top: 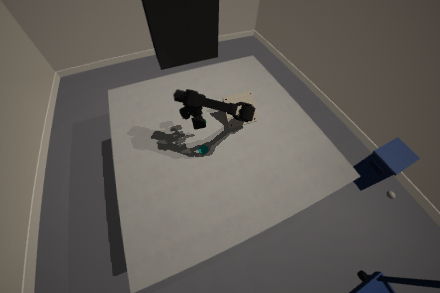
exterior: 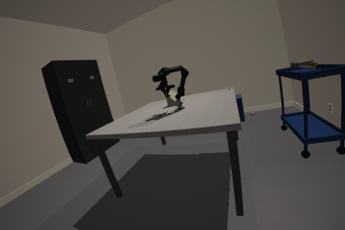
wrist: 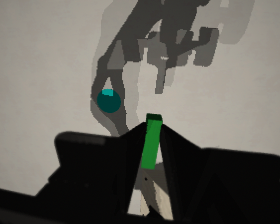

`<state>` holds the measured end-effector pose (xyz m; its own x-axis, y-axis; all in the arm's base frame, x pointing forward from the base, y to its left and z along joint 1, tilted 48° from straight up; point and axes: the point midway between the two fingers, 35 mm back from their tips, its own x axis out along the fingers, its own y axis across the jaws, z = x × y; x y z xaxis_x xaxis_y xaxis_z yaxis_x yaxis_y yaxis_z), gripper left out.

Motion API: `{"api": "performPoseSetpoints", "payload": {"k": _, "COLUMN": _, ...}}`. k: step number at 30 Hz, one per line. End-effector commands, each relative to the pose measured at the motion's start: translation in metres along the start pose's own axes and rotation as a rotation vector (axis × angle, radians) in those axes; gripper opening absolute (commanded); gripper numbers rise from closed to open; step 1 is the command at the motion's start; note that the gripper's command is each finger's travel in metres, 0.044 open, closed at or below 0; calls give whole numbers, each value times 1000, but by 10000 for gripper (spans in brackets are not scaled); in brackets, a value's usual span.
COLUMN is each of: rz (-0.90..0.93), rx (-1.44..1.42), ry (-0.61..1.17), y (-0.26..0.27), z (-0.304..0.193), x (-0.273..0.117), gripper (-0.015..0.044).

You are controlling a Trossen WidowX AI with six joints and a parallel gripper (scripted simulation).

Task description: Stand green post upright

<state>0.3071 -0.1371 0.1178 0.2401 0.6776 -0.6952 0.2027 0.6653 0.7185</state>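
Observation:
My gripper (top: 199, 123) (wrist: 153, 126) is shut on the green post (wrist: 151, 146) and holds it above the table. In the wrist view the post sits between the fingertips, its dark end face toward the top of the picture; its exact tilt is hard to tell. Only a speck of green shows in the exterior view (exterior: 168, 96). The cyan circle (top: 202, 149) (exterior: 179, 109) (wrist: 109, 101) lies flat on the table, mostly in the arm's shadow with a small bright patch. In the wrist view it is left of the fingertips and higher in the picture; the post is not over it.
The arm's base stands by a pale board with small holes (top: 246, 98) on the table (top: 200, 213) (exterior: 196, 122). Dark arm shadows cross the table around the circle. Off the table are a black cabinet (top: 182, 18) (exterior: 80, 104), a blue box (top: 397, 155) and a blue cart (exterior: 314, 125).

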Motion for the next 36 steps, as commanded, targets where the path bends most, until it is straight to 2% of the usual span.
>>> {"api": "performPoseSetpoints", "payload": {"k": 1, "rz": 3, "rx": 13, "ry": -12, "y": 17, "z": 1, "x": -4, "gripper": 23}}
{"api": "performPoseSetpoints", "payload": {"k": 26, "rz": 47, "rx": 123, "ry": -7, "y": 92, "z": -8, "x": -5, "gripper": 23}}
{"api": "performPoseSetpoints", "payload": {"k": 36, "rz": 30, "rx": 126, "ry": -8, "y": 96, "z": -10, "x": -2, "gripper": 23}}
